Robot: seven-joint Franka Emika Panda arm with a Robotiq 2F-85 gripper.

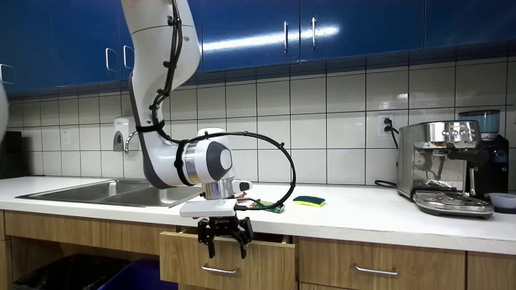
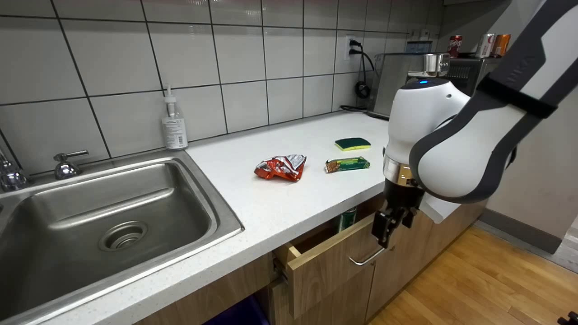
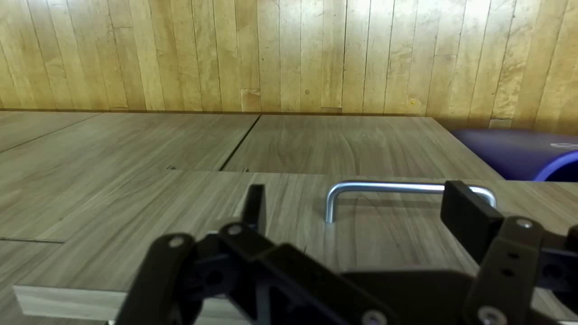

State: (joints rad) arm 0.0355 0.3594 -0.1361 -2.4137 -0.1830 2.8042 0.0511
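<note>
Hovering at the lower centre of the frame in an exterior view, my end effector (image 1: 227,251) is pointing downward by a partly pulled-out wooden drawer (image 1: 268,259). Its fingers (image 3: 469,221) are standing wide apart, and I am gripping nothing between them. In the wrist view, the drawer's chrome bar handle (image 3: 390,186) is running across the picture right of centre, lying mostly between my fingers, with the finger on the picture's right covering part of it near one end. Whether I am touching it, I cannot tell. In an exterior view, a green cylindrical container (image 2: 347,219) is showing inside the drawer, below and right of centre. Higher in that frame, on the white counter (image 2: 253,194), a crumpled red snack bag (image 2: 281,168) is lying near the centre, with a green wrapped snack bar (image 2: 347,164) to its right and a green-and-yellow sponge (image 2: 353,144) just above the bar. A steel sink (image 2: 167,216) is filling the lower left, and a pump bottle (image 2: 174,128) is standing above its upper right corner.
</note>
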